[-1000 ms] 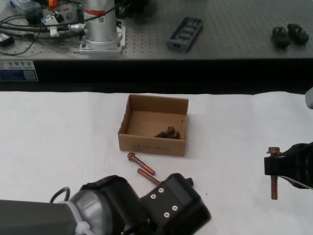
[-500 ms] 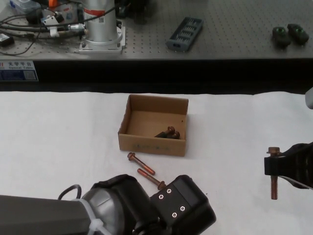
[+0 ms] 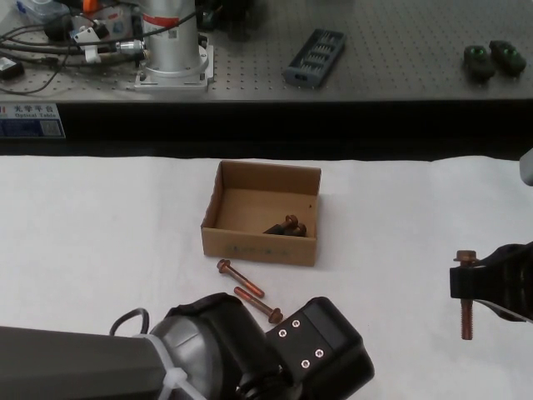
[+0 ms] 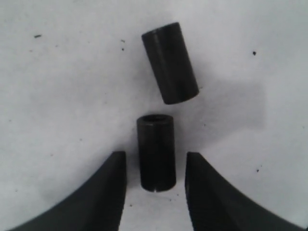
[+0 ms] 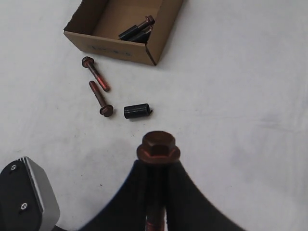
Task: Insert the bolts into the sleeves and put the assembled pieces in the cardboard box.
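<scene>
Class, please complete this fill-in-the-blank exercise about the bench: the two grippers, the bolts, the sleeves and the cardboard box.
1. The right gripper is shut on a copper-coloured hex-head ____.
2. ____ more copper bolts lie on the white cloth near the brown cardboard box.
3. The left gripper is ____ around a black cylindrical sleeve.
4. The assembled pieces lie ____ the box.
Missing words: bolt; two; open; inside.

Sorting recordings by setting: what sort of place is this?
Probably a robotics lab: a perforated metal table behind, a metal pedestal and cables on it, a white-covered bench in front.
</scene>
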